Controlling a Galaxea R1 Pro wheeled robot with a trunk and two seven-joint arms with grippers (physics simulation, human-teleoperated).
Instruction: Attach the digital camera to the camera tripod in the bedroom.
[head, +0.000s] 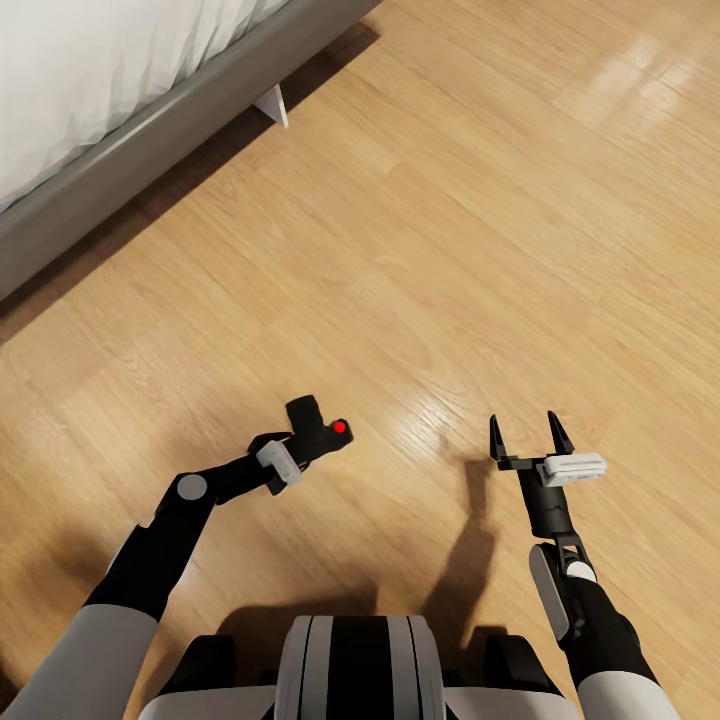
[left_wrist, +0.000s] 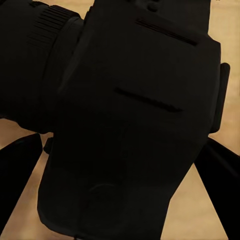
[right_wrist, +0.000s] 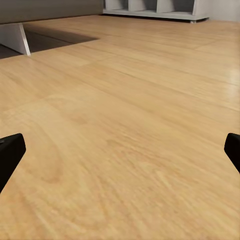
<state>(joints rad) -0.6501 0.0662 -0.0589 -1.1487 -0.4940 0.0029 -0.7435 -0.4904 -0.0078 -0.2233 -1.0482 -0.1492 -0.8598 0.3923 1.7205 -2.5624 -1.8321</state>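
Above the floor, left end effector grips digital camera.

I could read no text, label, brand or number anywhere. The camera I held up close showed only plain black casing with two thin grooves, and its red button carried no mark. The floor and bed frame bore no signs either.

Head downward; wrists near floor
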